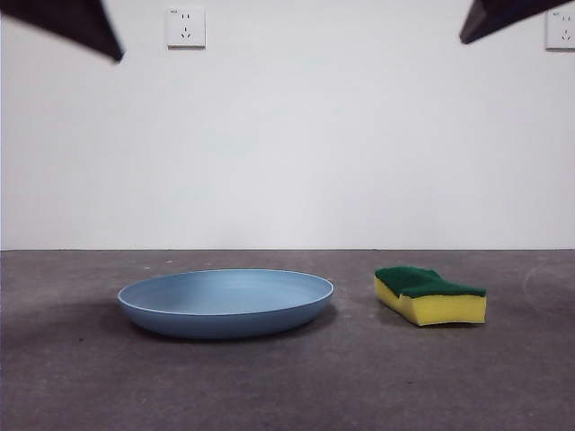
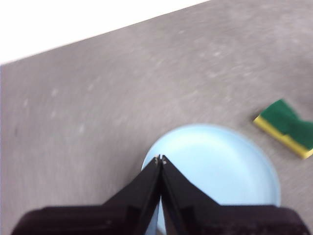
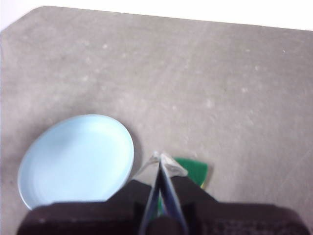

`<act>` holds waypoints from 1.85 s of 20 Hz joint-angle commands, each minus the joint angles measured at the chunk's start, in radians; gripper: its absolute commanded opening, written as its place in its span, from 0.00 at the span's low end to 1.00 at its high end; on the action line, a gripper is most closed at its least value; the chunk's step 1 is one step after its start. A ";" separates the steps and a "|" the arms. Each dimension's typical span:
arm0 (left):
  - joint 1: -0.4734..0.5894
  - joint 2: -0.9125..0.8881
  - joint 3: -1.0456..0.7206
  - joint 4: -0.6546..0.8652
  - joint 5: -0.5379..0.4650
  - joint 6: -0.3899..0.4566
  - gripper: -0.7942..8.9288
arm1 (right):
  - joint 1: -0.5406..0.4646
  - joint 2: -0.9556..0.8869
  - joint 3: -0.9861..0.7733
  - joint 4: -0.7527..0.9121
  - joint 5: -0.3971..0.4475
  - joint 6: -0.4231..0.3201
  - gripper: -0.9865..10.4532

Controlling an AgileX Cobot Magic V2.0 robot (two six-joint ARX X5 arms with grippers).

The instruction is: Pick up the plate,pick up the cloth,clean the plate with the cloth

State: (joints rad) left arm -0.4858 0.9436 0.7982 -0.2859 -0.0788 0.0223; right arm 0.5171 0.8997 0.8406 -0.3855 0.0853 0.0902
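Observation:
The light-blue plate (image 1: pixel 225 302) lies flat on the grey table, left of centre; it also shows as the plate (image 2: pixel 222 171) below my left gripper and as the plate (image 3: pixel 76 159) in the right wrist view. The cloth (image 1: pixel 429 294), a yellow sponge with a green top, rests to the plate's right, seen again as the cloth (image 2: pixel 286 127) and partly hidden cloth (image 3: pixel 193 171). My left gripper (image 2: pixel 160 159) hangs shut high above the plate's edge. My right gripper (image 3: pixel 160 156) is shut, high over the sponge. Nothing is held.
Black arm tips show at the top left corner (image 1: pixel 76 25) and the top right corner (image 1: pixel 503 16). A white wall with power sockets (image 1: pixel 185 27) stands behind the table. A faint ring mark (image 1: pixel 548 287) sits at the far right.

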 commanded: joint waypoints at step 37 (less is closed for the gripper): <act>0.325 -0.852 -0.729 0.201 0.011 -0.022 0.08 | 0.020 -0.089 -0.129 -0.027 0.026 0.051 0.09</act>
State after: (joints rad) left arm -0.1650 0.0982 0.0769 -0.0937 -0.0704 0.0124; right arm 0.5373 0.8120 0.7155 -0.4187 0.1081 0.1322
